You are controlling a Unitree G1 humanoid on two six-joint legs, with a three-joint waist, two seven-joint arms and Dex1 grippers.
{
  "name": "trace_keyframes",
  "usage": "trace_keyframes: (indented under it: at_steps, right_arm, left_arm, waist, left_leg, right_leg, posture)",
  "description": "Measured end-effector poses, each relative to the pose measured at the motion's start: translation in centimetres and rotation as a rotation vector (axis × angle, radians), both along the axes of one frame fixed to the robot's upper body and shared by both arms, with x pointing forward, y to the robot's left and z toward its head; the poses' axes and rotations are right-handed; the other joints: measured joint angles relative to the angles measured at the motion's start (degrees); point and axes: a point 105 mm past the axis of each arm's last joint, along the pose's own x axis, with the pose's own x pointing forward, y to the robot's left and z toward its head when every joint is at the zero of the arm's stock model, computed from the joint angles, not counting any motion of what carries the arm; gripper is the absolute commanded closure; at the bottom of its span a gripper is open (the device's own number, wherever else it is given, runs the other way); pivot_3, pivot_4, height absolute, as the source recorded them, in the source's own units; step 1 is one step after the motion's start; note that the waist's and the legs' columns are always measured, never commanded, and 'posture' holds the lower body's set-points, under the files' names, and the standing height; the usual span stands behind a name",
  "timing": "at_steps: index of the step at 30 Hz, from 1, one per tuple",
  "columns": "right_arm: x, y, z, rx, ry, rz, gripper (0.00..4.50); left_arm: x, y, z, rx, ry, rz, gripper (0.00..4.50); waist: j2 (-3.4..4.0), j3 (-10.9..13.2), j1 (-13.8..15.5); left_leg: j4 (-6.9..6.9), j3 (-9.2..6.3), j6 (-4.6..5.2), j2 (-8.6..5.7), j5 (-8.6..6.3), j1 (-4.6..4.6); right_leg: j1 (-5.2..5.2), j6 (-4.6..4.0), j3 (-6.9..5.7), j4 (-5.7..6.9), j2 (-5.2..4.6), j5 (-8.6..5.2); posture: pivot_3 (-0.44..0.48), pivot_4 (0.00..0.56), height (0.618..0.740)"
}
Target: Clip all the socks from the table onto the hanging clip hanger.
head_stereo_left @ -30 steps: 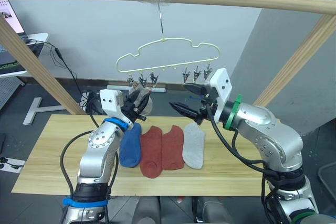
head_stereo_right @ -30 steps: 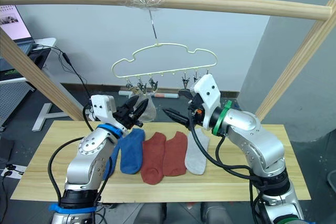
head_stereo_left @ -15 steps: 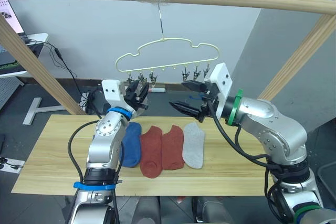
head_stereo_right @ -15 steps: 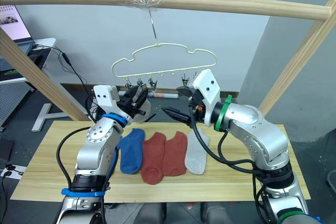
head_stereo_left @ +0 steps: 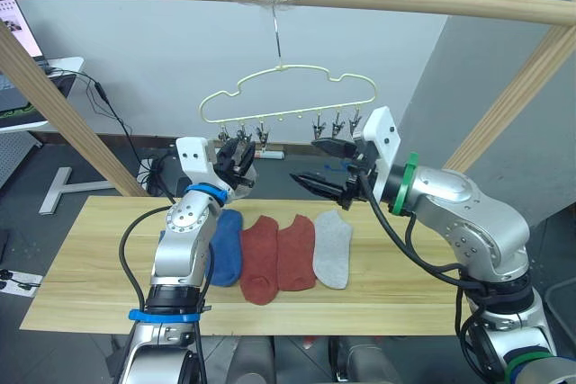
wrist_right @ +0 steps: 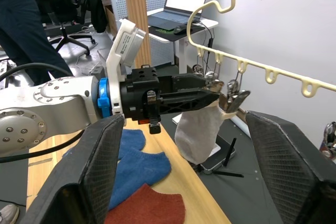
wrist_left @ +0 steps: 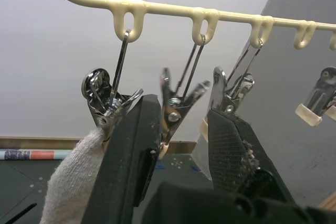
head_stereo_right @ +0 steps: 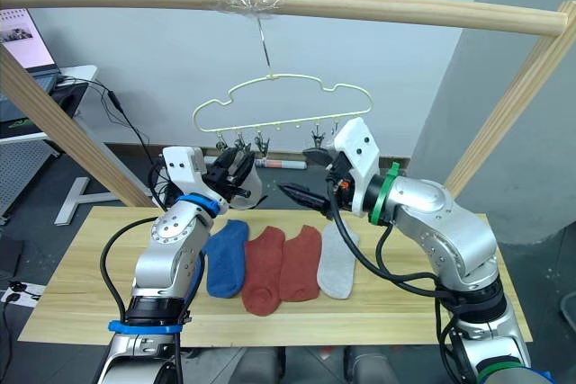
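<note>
At the clip hanger (head_stereo_left: 286, 96), the raised left pincer (wrist_left: 181, 145) has its fingers apart around a clip (wrist_left: 176, 103); a grey sock (wrist_right: 198, 129) hangs from the neighbouring clip. The right pincer (head_stereo_left: 317, 168) hovers nearby, fingers apart. Five socks (head_stereo_left: 279, 254) lie on the worktop (head_stereo_left: 90, 267).

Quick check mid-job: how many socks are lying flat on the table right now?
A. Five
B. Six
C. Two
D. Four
A. On the table lie five socks in a row: two blue socks, two red socks and a grey sock. Another light sock hangs from a clip on the hanger by the left gripper.
</note>
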Motion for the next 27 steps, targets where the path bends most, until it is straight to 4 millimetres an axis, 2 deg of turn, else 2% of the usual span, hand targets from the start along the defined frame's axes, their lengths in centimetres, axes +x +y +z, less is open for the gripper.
trace_keyframes:
  at_steps: [3, 11, 18, 27]
  right_arm:
    - [0.1, -0.1, 0.0, -0.002, 0.002, -0.005, 0.66]
    - [0.2, -0.3, 0.0, -0.003, 0.009, -0.019, 0.66]
    - [0.5, -0.4, 0.1, 0.003, 0.009, -0.032, 0.66]
    - [0.5, -0.3, 0.1, 0.011, 0.018, -0.035, 0.66]
  left_arm:
    - [-0.3, 0.2, -0.8, 0.001, 0.023, 0.005, 2.76]
    - [0.7, -0.2, 1.0, -0.003, -0.025, -0.002, 2.76]
    - [0.7, -0.5, 0.6, -0.01, -0.014, -0.025, 2.76]
    - [1.4, -0.6, 1.3, 0.001, -0.041, -0.023, 2.76]
  waist:
    - [0.0, 0.0, 0.0]
    - [0.01, 0.0, 0.2]
    - [0.01, 0.0, 0.2]
    - [0.01, 0.0, 0.2]
  left_leg:
    - [0.13, -0.15, 0.0, 0.0, 0.0, -0.1]
    - [0.34, -0.76, 0.02, -0.01, 0.02, -0.35]
    - [0.34, -0.81, 0.02, -0.01, 0.02, -0.36]
    - [0.35, -0.84, 0.03, -0.02, 0.03, -0.37]
  right_leg:
    - [0.02, 0.0, -0.14, 0.01, 0.0, 0.01]
    - [0.16, 0.0, -0.75, 0.01, -0.01, 0.04]
    - [0.18, -0.01, -0.79, 0.01, -0.01, 0.05]
    - [0.2, -0.01, -0.81, 0.0, -0.01, 0.05]
  posture:
    - [0.186, 0.147, 0.74]
    - [0.189, 0.148, 0.74]
    - [0.189, 0.147, 0.74]
    - [0.186, 0.151, 0.74]
